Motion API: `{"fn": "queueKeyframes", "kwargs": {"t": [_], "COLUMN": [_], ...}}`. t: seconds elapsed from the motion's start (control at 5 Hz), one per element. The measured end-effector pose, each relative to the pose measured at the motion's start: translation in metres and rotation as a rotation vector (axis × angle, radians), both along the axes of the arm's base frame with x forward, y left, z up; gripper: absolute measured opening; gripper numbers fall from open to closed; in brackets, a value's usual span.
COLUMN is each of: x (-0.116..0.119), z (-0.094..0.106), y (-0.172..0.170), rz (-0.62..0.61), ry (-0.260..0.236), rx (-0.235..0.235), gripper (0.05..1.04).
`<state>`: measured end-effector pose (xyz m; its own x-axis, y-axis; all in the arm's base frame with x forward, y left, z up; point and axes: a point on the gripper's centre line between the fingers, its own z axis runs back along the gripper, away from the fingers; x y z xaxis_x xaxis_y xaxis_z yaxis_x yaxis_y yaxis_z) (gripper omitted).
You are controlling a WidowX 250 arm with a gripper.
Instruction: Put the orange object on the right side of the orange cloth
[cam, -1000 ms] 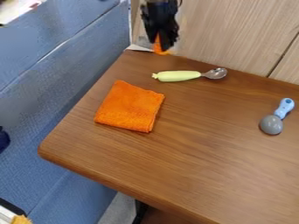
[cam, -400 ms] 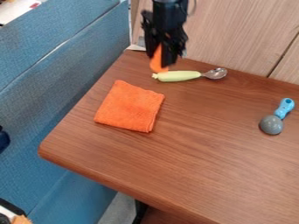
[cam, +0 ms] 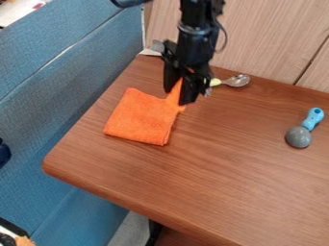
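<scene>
The end effector [cam: 179, 96] is clamped on the orange object [cam: 174, 98], toward the counter's [cam: 225, 187] far left corner, by the cloth's [cam: 139, 119] far right corner. Contact with the cloth cannot be confirmed. Treat the object as light and probably stiff. Grip at mid-length, moderate pressure; off-centre grip may cause pivoting.
</scene>
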<state>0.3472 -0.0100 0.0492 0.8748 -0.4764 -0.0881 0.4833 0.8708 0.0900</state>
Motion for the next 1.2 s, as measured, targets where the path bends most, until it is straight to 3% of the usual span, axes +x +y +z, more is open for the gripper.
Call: {"fn": "queueKeyframes", "kwargs": {"t": [0.6, 1.0, 1.2], "x": [-0.028, -0.017, -0.018], "z": [-0.052, -0.06, -0.071], "y": [0.007, 0.006, 0.004], "rz": [-0.029, -0.038, -0.043], "ry": [0.146, 0.151, 0.193], "rx": [0.119, 0.119, 0.121], "gripper": [0.535, 0.587, 0.704]}}
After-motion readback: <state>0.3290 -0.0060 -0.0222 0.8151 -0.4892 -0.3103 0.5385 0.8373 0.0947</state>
